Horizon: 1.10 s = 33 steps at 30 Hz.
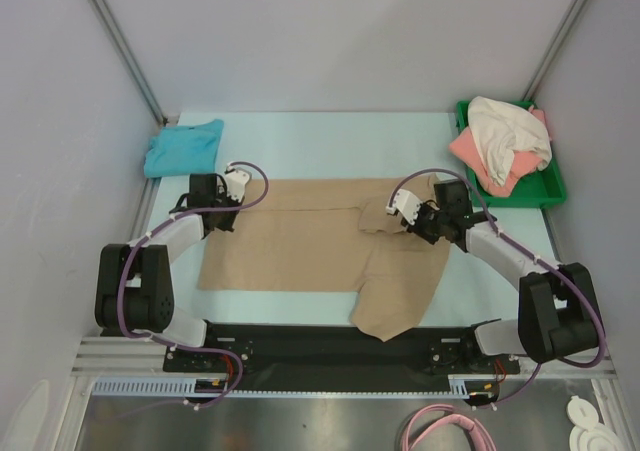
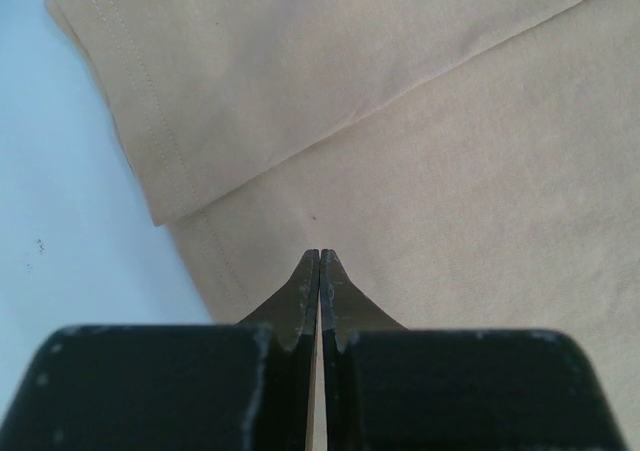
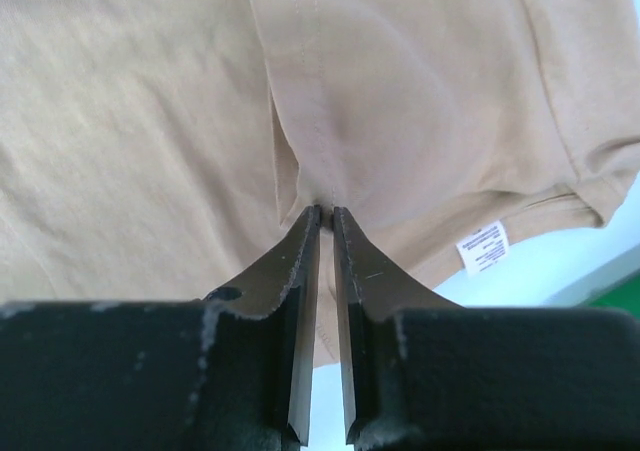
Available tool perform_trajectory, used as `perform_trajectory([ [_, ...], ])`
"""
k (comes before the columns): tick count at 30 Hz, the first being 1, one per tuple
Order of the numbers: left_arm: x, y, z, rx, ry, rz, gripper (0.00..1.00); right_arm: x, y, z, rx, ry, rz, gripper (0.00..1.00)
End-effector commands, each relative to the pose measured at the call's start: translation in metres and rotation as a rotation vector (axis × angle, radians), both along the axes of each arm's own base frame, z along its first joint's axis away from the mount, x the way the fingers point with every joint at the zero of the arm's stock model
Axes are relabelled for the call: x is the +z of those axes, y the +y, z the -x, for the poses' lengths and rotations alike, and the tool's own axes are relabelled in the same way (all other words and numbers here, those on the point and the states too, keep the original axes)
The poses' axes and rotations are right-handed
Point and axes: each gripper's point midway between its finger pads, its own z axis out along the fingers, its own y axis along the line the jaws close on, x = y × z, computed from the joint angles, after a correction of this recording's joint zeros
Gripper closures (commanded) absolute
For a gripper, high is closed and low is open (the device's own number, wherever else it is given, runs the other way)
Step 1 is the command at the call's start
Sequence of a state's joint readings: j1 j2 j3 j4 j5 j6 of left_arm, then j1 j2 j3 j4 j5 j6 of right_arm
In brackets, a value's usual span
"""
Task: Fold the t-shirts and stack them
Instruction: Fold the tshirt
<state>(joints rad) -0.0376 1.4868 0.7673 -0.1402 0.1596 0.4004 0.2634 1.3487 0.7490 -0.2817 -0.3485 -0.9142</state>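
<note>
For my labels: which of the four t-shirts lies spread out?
The tan t-shirt, in the middle of the table. The teal t-shirt is folded far left; the cream t-shirt and coral t-shirt lie crumpled in the green tray.

A green tray (image 1: 545, 193) is sitting at the table's (image 1: 330, 136) far right corner. A pink cable (image 1: 450, 412) is lying looped beside white discs (image 1: 588, 421) below the near edge.

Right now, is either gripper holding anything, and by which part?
Right gripper pinches the tan t-shirt at a stitched seam fold. Left gripper is shut against the cloth; hold unclear.
</note>
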Motion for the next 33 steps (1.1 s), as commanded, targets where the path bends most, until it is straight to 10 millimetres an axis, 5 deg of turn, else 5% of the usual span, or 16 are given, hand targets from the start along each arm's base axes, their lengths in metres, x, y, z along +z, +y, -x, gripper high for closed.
perform_trajectory([
  [1, 0.015, -0.003, -0.011, 0.001, -0.051, 0.01, 0.99, -0.003, -0.005, 0.012, 0.006, 0.025, 0.004, 0.85],
  [11, 0.017, -0.002, -0.012, 0.003, -0.056, 0.006, 0.99, 0.003, -0.011, 0.022, -0.002, 0.025, 0.005, 0.85],
  [13, 0.021, -0.002, -0.017, 0.004, -0.065, 0.005, 0.99, 0.011, -0.012, 0.015, -0.045, 0.005, -0.029, 0.77],
  [14, 0.023, -0.002, -0.021, 0.005, -0.068, 0.007, 0.99, 0.015, -0.013, 0.01, -0.067, -0.009, -0.045, 0.59],
  [16, 0.035, -0.003, -0.034, 0.009, -0.082, 0.016, 0.96, 0.024, -0.012, -0.01, -0.128, -0.037, -0.094, 0.43],
  [18, 0.035, -0.008, -0.045, -0.003, -0.024, 0.032, 0.96, 0.041, -0.017, -0.036, -0.18, -0.06, -0.136, 0.36],
  [20, 0.019, -0.008, -0.05, 0.005, 0.041, 0.034, 0.96, 0.032, -0.026, -0.055, -0.263, 0.024, -0.193, 0.36],
  [22, 0.012, -0.005, -0.06, 0.033, 0.061, 0.026, 0.94, 0.043, -0.033, -0.082, -0.324, 0.045, -0.244, 0.23],
  [24, 0.006, -0.002, -0.063, 0.048, 0.081, 0.016, 0.9, 0.025, -0.042, -0.093, -0.385, 0.146, -0.306, 0.11],
  [25, 0.002, 0.001, -0.067, 0.065, 0.088, 0.002, 0.82, 0.031, -0.045, -0.107, -0.4, 0.134, -0.325, 0.07],
  [28, -0.001, 0.011, -0.072, 0.098, 0.084, -0.009, 0.67, 0.015, -0.055, -0.121, -0.441, 0.176, -0.347, 0.07],
  [33, -0.003, 0.036, -0.086, 0.17, 0.09, 0.015, 0.64, 0.001, -0.064, -0.143, -0.477, 0.185, -0.359, 0.14],
])
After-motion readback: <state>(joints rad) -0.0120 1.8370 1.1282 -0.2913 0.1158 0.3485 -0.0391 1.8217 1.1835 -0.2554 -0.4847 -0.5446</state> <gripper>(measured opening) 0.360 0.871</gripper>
